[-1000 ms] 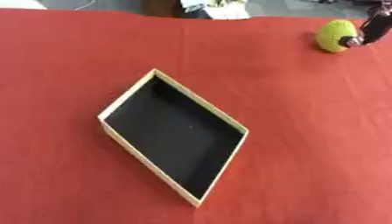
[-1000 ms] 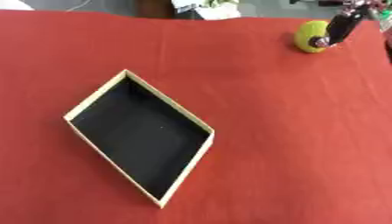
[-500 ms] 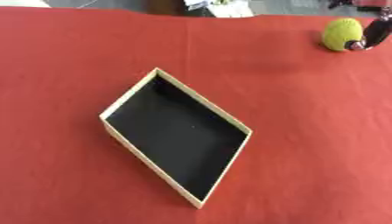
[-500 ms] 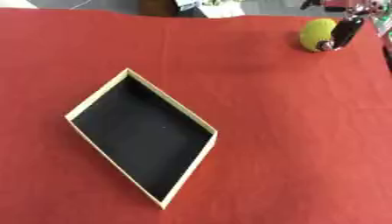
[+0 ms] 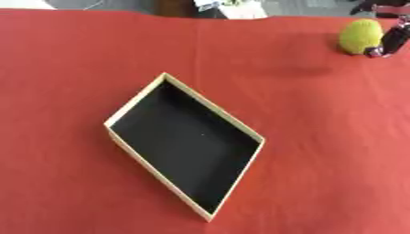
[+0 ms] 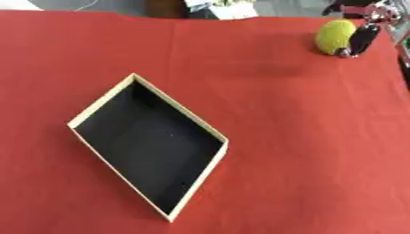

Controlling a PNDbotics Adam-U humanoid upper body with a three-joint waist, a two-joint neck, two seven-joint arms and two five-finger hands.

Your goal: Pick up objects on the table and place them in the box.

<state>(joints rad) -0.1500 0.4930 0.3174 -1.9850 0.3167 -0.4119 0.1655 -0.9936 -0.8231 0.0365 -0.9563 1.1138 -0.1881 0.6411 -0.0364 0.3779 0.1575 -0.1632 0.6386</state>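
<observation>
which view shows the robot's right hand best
The right eye view: the right hand shows against the yellow-green object, with more of the arm above it. In the left eye view only dark fingers show at the picture's right edge.

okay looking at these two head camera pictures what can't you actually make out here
- Right hand: only dark fingers beside the yellow-green object show; the palm is cut off toward the left eye view's upper right corner, so the grip cannot be judged.
- Yellow-green object: blurred, its kind unclear; its right side is hidden by the fingers.
- Left hand: in neither view.
- Box: the dark interior shows nothing inside.
- Clutter beyond the red table: cut off by the top edge.
</observation>
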